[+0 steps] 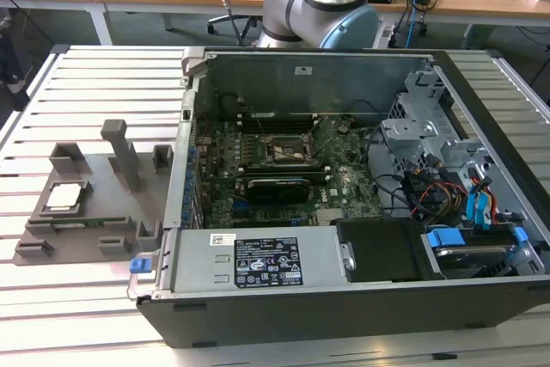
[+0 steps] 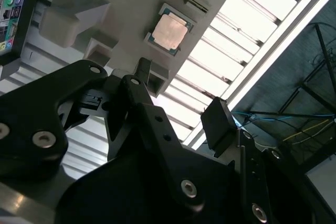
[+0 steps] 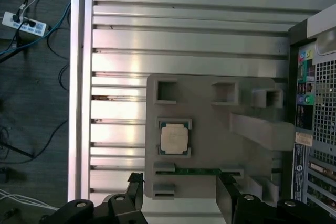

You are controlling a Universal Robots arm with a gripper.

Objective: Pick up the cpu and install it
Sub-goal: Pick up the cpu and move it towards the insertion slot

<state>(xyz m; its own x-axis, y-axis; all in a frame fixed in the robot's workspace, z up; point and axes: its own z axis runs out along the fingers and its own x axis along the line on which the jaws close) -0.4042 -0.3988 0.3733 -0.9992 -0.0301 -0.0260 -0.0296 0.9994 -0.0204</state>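
first wrist view | one cpu [image 3: 174, 139] seated in one grey tray [image 3: 210, 140] recess | gripper [image 3: 180, 183] spread wide, holding nothing, near tray edge

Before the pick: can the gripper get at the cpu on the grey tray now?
Probably yes: the cpu lies uncovered in the grey tray, and the gripper, fingers open, has nothing between it and the chip.
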